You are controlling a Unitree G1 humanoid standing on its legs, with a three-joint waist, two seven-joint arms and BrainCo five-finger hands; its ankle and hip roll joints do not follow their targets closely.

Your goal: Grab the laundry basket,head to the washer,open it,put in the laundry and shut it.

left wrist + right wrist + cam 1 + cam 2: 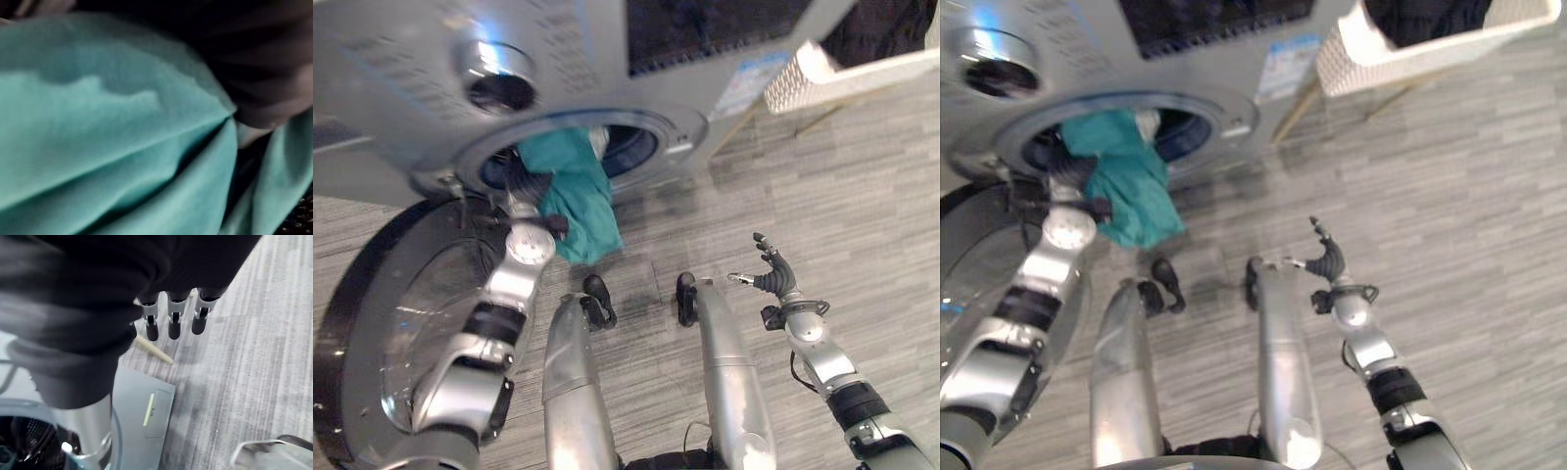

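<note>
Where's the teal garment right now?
The teal garment hangs out of the washer's open port, half in the drum, over the floor, left of centre in both eye views, beside the left arm's wrist.

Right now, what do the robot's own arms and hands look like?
Both arms are silver-grey metal tubes with rounded joints and dark ribbed bands at the wrists. The right hand has a dark ribbed cover over its back and slim silver fingers ending in dark tips. The left arm has the same silver shell with a round disc joint near its wrist.
</note>
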